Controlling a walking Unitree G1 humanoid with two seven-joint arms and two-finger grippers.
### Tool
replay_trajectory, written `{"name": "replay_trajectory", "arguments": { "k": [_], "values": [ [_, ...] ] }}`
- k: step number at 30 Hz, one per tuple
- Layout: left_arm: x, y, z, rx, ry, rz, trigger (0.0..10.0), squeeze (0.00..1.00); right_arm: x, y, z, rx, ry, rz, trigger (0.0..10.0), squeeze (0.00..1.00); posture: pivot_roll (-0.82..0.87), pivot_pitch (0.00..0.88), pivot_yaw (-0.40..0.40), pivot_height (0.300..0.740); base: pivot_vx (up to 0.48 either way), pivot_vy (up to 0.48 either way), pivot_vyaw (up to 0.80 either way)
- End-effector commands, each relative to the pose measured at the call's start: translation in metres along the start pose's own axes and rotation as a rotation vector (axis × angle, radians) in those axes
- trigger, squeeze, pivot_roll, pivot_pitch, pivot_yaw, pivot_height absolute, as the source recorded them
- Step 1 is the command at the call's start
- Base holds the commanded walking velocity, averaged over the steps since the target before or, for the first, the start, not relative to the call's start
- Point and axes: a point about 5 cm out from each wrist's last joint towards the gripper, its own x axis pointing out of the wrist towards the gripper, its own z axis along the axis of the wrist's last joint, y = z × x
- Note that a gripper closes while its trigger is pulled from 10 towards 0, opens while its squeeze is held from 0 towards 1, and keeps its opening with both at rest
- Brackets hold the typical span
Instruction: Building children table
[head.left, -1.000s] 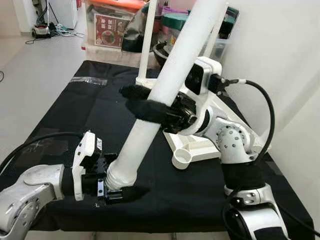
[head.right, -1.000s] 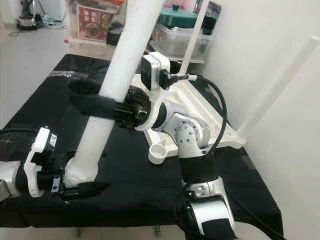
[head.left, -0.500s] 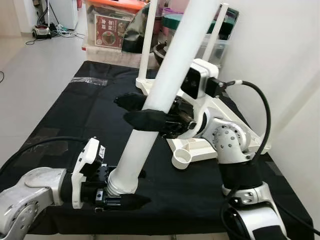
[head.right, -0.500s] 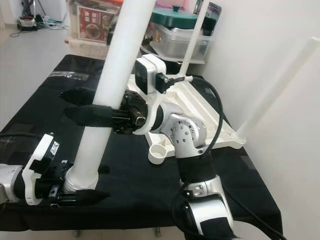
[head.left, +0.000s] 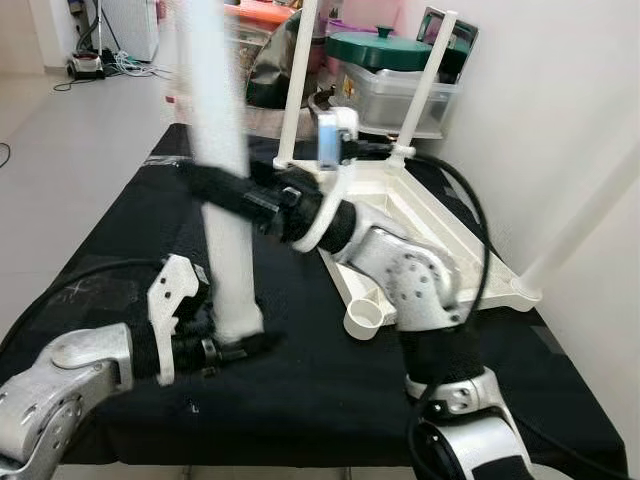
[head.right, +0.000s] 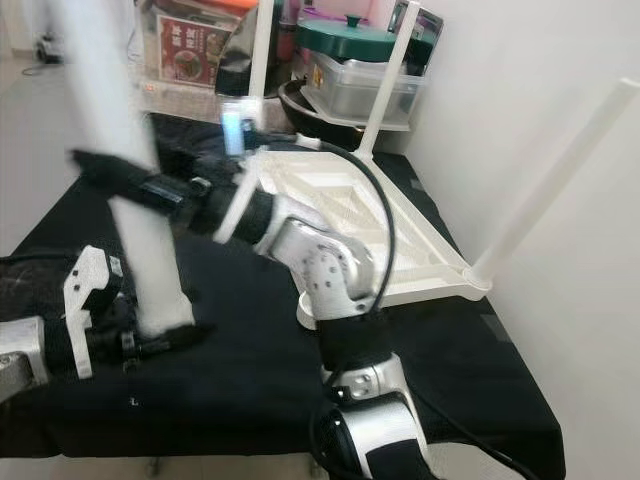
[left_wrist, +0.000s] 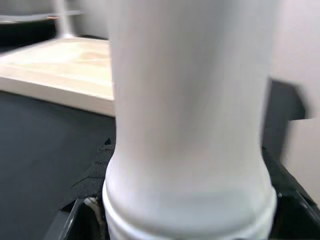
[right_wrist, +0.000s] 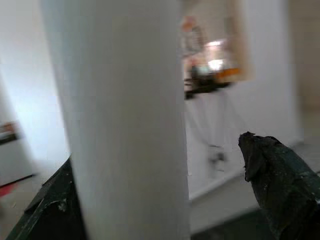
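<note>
Loose leg stands almost upright over black worktop, blurred, not yet on table. Left claw clamped on its bottom end; right claw open round its middle. Table top lies upside down on worktop, near wall. Three legs already on it, stick up. Empty socket at near corner waits. Left to do, I think: put last leg in, flip table.

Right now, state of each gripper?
left gripper: shut on the white table leg, at its bottom end.
right gripper: open round the same leg, mid-shaft.
</note>
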Motion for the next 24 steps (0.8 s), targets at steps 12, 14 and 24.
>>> {"name": "replay_trajectory", "arguments": {
  "k": [12, 14, 24],
  "values": [
    [0.027, 0.028, -0.021, 0.148, 0.12, 0.571, 10.0, 0.0, -0.026, -0.021, -0.027, 0.122, -0.026, -0.429, 10.0, 0.0, 0.12, 0.0, -0.155, 0.74, 0.0, 0.0, 0.0],
    [0.034, 0.026, -0.022, 0.19, 0.133, 0.581, 10.0, 0.0, -0.022, -0.02, -0.033, 0.216, -0.05, -0.445, 10.0, 0.0, 0.12, 0.0, -0.155, 0.74, 0.0, 0.0, 0.0],
    [0.064, 0.025, -0.027, 0.37, 0.23, 0.609, 10.0, 0.0, -0.002, -0.014, -0.051, 0.463, -0.089, -0.504, 10.0, 0.0, 0.13, 0.0, -0.162, 0.74, 0.0, 0.0, 0.0]
  ]
}}
